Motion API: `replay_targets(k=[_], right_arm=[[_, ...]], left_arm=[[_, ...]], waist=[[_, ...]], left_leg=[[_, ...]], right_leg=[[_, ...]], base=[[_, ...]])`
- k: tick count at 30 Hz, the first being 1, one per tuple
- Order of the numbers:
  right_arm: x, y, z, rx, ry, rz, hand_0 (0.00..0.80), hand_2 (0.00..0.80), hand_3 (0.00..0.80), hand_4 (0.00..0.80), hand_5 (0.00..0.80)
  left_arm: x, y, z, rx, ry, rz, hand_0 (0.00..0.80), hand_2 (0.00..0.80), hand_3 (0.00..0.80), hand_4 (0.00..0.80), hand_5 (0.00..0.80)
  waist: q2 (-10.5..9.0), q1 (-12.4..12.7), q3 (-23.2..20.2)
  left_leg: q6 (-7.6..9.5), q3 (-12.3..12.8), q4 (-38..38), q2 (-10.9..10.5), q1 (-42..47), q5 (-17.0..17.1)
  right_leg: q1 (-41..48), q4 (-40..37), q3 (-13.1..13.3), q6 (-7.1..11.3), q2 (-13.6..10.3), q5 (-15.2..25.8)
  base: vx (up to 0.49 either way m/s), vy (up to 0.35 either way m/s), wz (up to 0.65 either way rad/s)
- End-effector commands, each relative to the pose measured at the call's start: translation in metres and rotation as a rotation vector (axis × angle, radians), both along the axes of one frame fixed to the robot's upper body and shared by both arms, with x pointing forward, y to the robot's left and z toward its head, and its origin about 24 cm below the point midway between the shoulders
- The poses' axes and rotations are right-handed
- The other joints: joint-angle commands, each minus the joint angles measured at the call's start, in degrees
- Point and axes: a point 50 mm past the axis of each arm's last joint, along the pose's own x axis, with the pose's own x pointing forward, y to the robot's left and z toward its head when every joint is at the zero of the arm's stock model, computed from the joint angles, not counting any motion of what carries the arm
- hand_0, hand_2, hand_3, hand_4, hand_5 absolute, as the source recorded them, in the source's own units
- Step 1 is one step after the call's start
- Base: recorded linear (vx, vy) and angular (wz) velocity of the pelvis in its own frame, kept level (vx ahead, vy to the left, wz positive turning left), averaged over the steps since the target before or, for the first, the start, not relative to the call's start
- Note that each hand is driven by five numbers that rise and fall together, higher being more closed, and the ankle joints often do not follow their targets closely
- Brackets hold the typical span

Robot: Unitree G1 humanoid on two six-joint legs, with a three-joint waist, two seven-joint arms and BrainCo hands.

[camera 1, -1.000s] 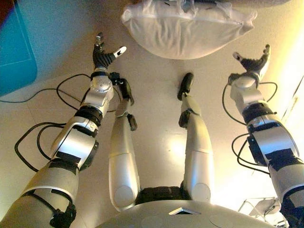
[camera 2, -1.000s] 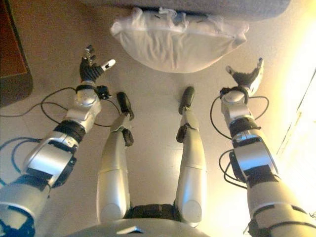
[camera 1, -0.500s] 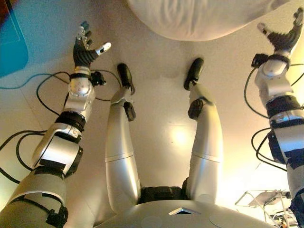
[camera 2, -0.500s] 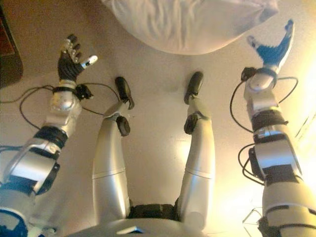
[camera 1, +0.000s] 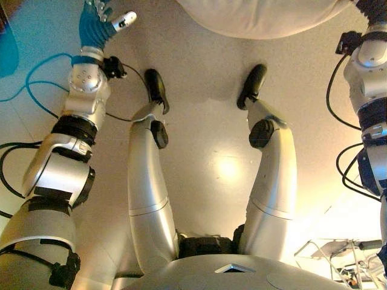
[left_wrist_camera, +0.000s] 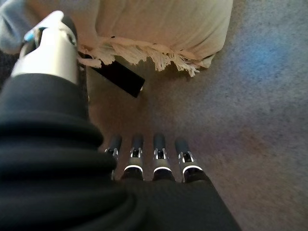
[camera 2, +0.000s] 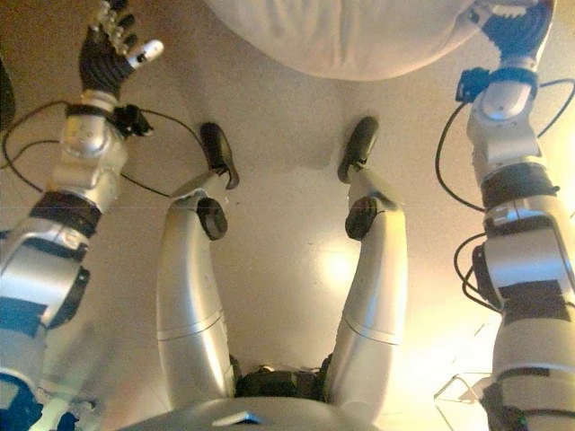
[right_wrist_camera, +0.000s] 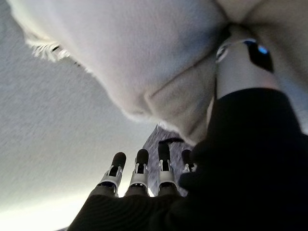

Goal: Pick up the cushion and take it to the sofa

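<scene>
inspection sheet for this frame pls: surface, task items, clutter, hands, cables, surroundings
Surface: pale smooth floor; grey carpet near the cushion in the wrist views.
Job's things: white cushion with a fringed edge lies on the floor at the top of the head views, between the two hands, not lifted. Sofa: not clearly seen.
Clutter: flat black object under the cushion's fringe, kind unclear.
Hands: left hand open, off to the cushion's left, apart from it. Right hand open, fingers straight, thumb against the cushion's side.
Cables: leave out, robot's own only.
Surroundings: teal object at the left edge; metal frame at lower right.
</scene>
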Motion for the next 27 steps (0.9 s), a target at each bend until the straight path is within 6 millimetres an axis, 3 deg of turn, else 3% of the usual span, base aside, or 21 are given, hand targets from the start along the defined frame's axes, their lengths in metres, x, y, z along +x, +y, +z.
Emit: replay_targets(k=[1, 3, 5, 7, 8, 15, 27], right_arm=[[-0.007, 0.005, 0.026, -0.072, -0.087, 0.095, 0.0, 0.0, 0.0, 0.0, 0.0], [-0.007, 0.008, 0.029, -0.06, -0.096, 0.129, 0.0, 0.0, 0.0, 0.0, 0.0], [-0.005, 0.011, 0.028, -0.056, -0.086, 0.172, 0.0, 0.0, 0.0, 0.0, 0.0], [-0.005, 0.016, 0.029, -0.062, -0.082, 0.219, 0.0, 0.0, 0.0, 0.0, 0.0], [-0.004, 0.018, 0.027, -0.064, -0.073, 0.243, 0.0, 0.0, 0.0, 0.0, 0.0], [-0.006, 0.032, 0.027, -0.068, -0.08, 0.405, 0.0, 0.0, 0.0, 0.0, 0.0], [-0.004, 0.05, 0.016, -0.046, -0.039, 0.573, 0.0, 0.0, 0.0, 0.0, 0.0]], left_arm=[[-0.004, -0.002, 0.019, -0.051, -0.079, -0.067, 0.0, 0.0, 0.0, 0.0, 0.0], [-0.004, -0.007, 0.028, -0.041, -0.101, -0.098, 0.0, 0.0, 0.0, 0.0, 0.0], [-0.003, -0.012, 0.032, -0.016, -0.093, -0.142, 0.0, 0.0, 0.0, 0.0, 0.0], [-0.003, -0.016, 0.038, 0.017, -0.094, -0.179, 0.0, 0.0, 0.0, 0.0, 0.0], [-0.003, -0.017, 0.037, 0.028, -0.088, -0.185, 0.0, 0.0, 0.0, 0.0, 0.0], [-0.004, -0.027, 0.048, 0.08, -0.107, -0.247, 0.0, 0.0, 0.0, 0.0, 0.0], [-0.003, -0.066, 0.064, 0.202, -0.114, -0.361, 0.0, 0.0, 0.0, 0.0, 0.0]], waist=[[3.73, -0.27, -0.34], [3.43, -0.38, -0.34], [3.28, -0.51, -0.34], [3.16, -0.6, -0.34], [3.16, -0.68, -0.34], [2.89, -1.35, -0.34], [1.93, -2.83, -0.34]], left_leg=[[-0.33, -1.45, -2.99, 0.29, -2.39, -1.19], [0.22, -0.94, -4.42, 0.18, -2.54, 0.52], [-0.36, -1.39, -3.51, 0.12, -2.42, -0.82], [0.27, -0.93, -5.01, 0.0, -2.54, 0.93], [-0.32, -1.41, -3.57, -0.01, -2.43, -0.72], [-0.37, -1.24, -3.18, 0.36, -2.46, -0.57], [-0.11, -1.01, -0.94, 1.33, -2.54, -0.55]], right_leg=[[0.65, 4.01, 3.4, 5.41, -0.67, -4.65], [0.44, 2.62, 3.1, 4.85, -0.76, -3.12], [0.57, 3.56, 3.6, 5.49, -0.75, -4.29], [0.43, 2.1, 3.27, 4.97, -0.78, -2.71], [0.56, 3.45, 3.8, 5.58, -0.74, -4.09], [0.53, 3.31, 4.47, 5.7, -0.63, -3.74], [0.46, 3.97, 5.95, 5.84, -0.84, -2.9]], base=[[0.0, 0.0, 0.0], [-0.016, -0.008, 0.0], [0.0, 0.0, 0.0], [-0.001, -0.015, -0.01], [0.085, -0.015, 0.01], [0.04, -0.001, -0.01], [0.005, 0.009, -0.03]])
